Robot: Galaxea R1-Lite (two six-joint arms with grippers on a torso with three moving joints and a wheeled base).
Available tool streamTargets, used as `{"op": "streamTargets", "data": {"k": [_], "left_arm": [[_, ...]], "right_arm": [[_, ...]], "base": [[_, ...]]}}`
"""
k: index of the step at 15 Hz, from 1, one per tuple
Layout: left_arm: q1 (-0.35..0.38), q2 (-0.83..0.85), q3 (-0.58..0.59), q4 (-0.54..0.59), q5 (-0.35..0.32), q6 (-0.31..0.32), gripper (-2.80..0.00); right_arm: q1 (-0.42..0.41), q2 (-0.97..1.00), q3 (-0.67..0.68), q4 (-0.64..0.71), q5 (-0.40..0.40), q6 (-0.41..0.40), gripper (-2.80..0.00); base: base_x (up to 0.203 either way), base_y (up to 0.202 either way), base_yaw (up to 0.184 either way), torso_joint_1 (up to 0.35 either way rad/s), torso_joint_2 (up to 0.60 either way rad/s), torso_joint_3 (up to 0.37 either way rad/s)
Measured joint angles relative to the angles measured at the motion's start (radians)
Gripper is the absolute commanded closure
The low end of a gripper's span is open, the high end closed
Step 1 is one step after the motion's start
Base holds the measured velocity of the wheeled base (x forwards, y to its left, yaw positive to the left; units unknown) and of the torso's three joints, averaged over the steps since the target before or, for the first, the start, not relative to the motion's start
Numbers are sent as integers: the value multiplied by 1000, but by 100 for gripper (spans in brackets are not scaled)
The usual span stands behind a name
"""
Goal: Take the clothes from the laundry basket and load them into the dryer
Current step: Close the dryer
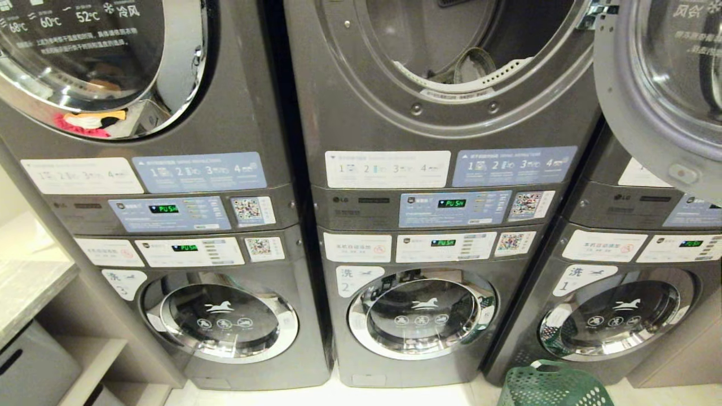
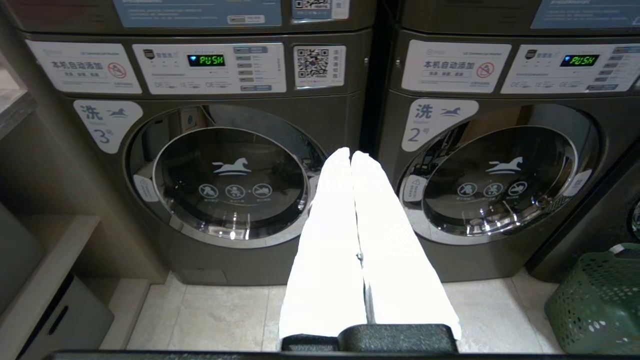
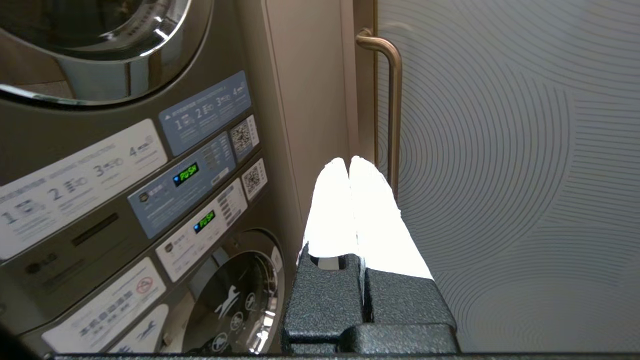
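The left tool (image 2: pixel 351 156) is clenched with nothing between its fingers, and faces the gap between two lower washer doors. The laundry basket (image 2: pixel 595 305) stands on the floor (image 2: pixel 210 315), well apart from this tool, off to its right and lower. The right tool (image 3: pixel 348 162) is likewise clenched and empty, raised beside a door handle (image 3: pixel 392 100); the basket is outside its view.

Left gripper (image 2: pixel 351 156): two long white fingers (image 2: pixel 327 240), tapered to rounded tips, faint dotted texture on the inner faces, set in a black pebbled mount. Right gripper (image 3: pixel 348 161): same white fingers (image 3: pixel 330 210), black grainy two-part base block with centre seam.
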Motion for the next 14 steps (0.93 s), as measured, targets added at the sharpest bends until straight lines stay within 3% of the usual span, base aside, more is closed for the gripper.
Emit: {"op": "streamTargets", "data": {"k": [10,14], "left_arm": [[0,0,0,-1,0,-3,0],[0,0,0,0,0,-3,0]], "right_arm": [[0,-91,66,3,91,-2,0],[0,-99,58,3,282,-2,0]], "base": [[0,-197,1,3,3,3],[0,-113,0,2,3,2]]}}
